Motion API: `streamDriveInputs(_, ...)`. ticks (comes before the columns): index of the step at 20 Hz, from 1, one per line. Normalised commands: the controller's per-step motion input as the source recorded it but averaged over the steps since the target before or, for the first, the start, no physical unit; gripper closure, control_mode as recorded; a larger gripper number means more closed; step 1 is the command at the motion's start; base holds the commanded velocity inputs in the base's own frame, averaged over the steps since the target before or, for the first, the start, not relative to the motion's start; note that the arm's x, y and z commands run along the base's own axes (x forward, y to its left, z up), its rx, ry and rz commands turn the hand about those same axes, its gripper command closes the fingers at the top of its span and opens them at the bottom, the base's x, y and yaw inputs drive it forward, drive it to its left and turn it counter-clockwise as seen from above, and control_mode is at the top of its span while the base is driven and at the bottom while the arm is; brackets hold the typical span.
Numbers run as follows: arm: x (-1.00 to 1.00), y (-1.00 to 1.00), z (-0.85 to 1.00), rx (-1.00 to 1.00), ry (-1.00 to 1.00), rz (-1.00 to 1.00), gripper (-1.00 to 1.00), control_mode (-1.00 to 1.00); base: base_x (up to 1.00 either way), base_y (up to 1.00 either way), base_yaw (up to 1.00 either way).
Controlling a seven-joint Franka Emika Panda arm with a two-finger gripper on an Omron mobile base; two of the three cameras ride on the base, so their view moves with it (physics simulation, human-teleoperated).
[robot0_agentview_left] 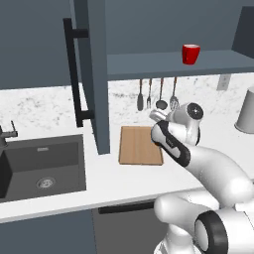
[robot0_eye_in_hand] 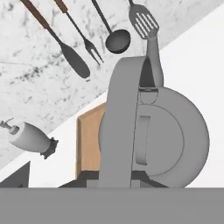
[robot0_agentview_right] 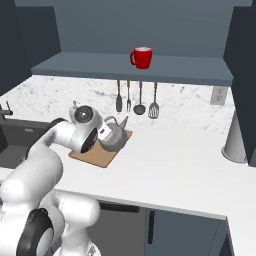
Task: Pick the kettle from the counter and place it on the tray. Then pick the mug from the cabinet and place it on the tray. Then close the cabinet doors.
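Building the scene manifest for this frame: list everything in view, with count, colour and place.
kettle: 1, grey metal, at the tray's right end, loop handle at the gripper
tray: 1, light-brown wood, on the counter below the shelf
mug: 1, red, on the cabinet shelf
cabinet: 1, dark slate-blue, on the wall above the counter
cabinet doors: 1 clearly seen, swung open, black bar handle
counter: 1, white, speckled backsplash
sink: 1, dark, inset at left
hanging utensils: 4, dark with brown handles, on the backsplash
grey container: 1, at right on the counter
soap dispenser: 1, white, near the sink
gripper: 1, shut on the kettle handle
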Motion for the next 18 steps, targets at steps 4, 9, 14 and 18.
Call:
streamDriveInputs(4,0.39,0.17,-0.18,-0.05,0.0,0.14,1.0,-1.0,0.0,0.0,0.0)
streamDriveInputs(9,0.51,0.21,-0.13,-0.04,0.0,0.11,1.0,-1.0,0.0,0.0,0.0)
streamDriveInputs(14,0.54,0.19,-0.1,0.0,0.0,0.08,1.0,-1.0,0.0,0.0,0.0)
streamDriveInputs(18,0.39,0.22,-0.19,0.0,0.08,0.07,1.0,-1.0,0.0,0.0,0.0)
